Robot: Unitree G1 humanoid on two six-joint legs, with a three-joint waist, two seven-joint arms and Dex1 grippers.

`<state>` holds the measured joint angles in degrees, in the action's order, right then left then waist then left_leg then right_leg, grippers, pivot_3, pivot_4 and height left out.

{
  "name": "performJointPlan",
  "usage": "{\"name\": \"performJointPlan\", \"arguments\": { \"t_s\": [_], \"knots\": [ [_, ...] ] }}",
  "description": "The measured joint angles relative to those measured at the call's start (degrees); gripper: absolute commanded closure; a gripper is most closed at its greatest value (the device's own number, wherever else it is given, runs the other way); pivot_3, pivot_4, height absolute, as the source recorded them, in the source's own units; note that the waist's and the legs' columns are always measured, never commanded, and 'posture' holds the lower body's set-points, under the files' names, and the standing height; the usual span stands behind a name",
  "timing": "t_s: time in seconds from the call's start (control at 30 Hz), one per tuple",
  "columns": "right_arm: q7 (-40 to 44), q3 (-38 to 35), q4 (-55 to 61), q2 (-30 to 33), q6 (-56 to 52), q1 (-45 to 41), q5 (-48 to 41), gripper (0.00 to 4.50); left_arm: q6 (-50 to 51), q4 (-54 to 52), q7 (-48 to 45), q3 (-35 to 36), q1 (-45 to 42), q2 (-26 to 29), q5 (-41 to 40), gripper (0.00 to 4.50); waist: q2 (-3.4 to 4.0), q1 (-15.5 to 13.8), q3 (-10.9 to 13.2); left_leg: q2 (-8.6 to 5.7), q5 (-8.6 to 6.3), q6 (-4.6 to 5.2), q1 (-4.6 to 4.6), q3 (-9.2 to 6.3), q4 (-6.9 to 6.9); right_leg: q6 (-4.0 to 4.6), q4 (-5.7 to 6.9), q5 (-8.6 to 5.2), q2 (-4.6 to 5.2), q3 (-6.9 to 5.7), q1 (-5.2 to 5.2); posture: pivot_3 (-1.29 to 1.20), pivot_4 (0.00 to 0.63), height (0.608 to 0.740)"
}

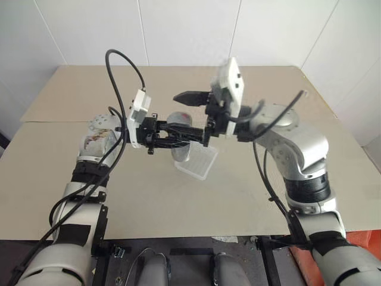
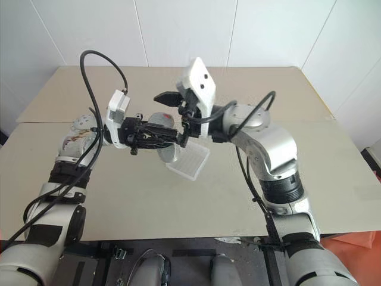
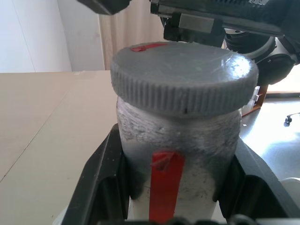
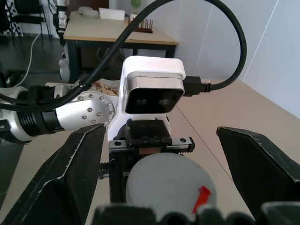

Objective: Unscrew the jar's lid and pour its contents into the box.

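Above the table (image 1: pixel 119 202), nearest to me, my left gripper (image 1: pixel 178 136) is clamped tight on the jar (image 3: pixel 176 140), fingers (image 3: pixel 101 183) on both sides of the grey body, red mark facing the wrist camera. Jar held up in the air, standing upright, lid up. Lid (image 3: pixel 183 77) on, fully seated as far as I can tell, ribbed rim clear of my fingers.

Just past it, my right gripper (image 4: pixel 159 164) is spread wide, empty, one finger (image 4: pixel 61 173) each side of the lid face with gaps both sides. Not touching yet.

Below and beyond the jar, the box (image 1: pixel 199 161) sits on the table, translucent white, looks empty; partly hidden by the jar in the head views.

Step in hand, my read: get the right gripper onto the lid to unscrew. To do it well: centre the lid between the fingers first, push in until the pads cover the ribbed rim, not the jar body, then close. Keep the left grip firm so the jar doesn't spin with the lid. Stay on the jar's axis while twisting. Keep the jar over the box in case contents spill once it loosens.
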<state>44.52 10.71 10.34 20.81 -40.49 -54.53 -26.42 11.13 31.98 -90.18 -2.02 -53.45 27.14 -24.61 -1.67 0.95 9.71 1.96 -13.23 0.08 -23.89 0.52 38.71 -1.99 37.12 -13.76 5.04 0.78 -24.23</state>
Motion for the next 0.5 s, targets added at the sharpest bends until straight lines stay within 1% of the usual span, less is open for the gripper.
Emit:
{"name": "performJointPlan", "arguments": {
  "t_s": [0.17,0.37,0.5],
  "knots": [
    [-0.9,1.89,-4.62,-1.73,1.45,-1.41,3.49,0.06,0.0,0.1,-0.45,0.0,0.0,-0.2,0.09,2.55,0.0,0.02,0.0,0.0,0.0,0.0,0.0,0.0,-0.01,0.0,0.0,0.0,0.0,0.0,0.01,0.0,0.15,0.74],
    [0.21,1.62,-7.6,-2.1,3.24,-1.36,3.02,0.06,0.15,0.21,0.2,0.03,0.0,0.08,0.62,2.55,0.0,0.02,0.0,0.0,0.0,0.0,-0.02,-0.01,0.0,0.0,0.01,0.0,0.0,0.0,0.0,0.0,0.15,0.74],
    [1.83,0.36,-7.08,-0.08,3.24,-0.22,1.17,0.06,0.34,0.06,0.49,0.05,0.04,0.59,0.62,2.55,0.0,-0.02,0.0,0.0,0.0,0.0,-0.02,-0.01,0.0,0.0,0.0,0.0,0.0,-0.01,0.01,0.0,0.15,0.74]
  ]
}}
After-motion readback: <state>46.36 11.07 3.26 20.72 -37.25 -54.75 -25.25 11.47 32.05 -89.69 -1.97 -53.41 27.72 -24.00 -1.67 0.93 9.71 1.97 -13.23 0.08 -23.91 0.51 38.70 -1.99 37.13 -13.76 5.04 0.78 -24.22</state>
